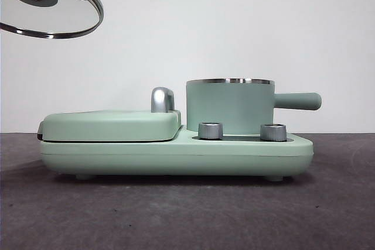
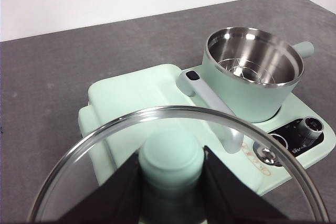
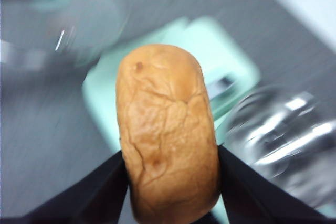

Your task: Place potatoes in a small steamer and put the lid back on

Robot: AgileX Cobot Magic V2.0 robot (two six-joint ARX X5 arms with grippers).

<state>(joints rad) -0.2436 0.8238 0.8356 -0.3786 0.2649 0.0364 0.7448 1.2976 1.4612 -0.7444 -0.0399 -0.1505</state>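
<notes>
We take the small steamer (image 1: 229, 106) as our landmark: it sits open on the green cooker base (image 1: 176, 153), which rests on the bench (image 1: 187, 215), and its steel bowl looks bare inside in the left wrist view. The flat grill plate (image 1: 111, 126) lies just beside it on the same base.

The lid (image 1: 50, 4) hangs high above and well off to the grill-plate side of the steamer, tilted. The left gripper (image 2: 170, 174) has its jaws clamped on the lid's green knob (image 2: 170, 161). Glass in a steel rim will be stiff, fairly heavy and breakable, and we judge the knob the only sound place to hold it; set down off-centre, the rim could clatter on the pot's edge.

The potato (image 3: 168, 135) is held in the air by the right gripper (image 3: 170, 182), jaws pressed against its two long sides near the middle. The right wrist view is blurred, so we can only say the steamer's shiny mouth seems near and below, not directly under it. At the top edge of the front view a brown sliver above the steamer may be the potato.

We expect it to be firm, dense and weighty, its wrinkled skin offering grip. Being clearly narrower than the pot, it should go in without jamming on the rim.
</notes>
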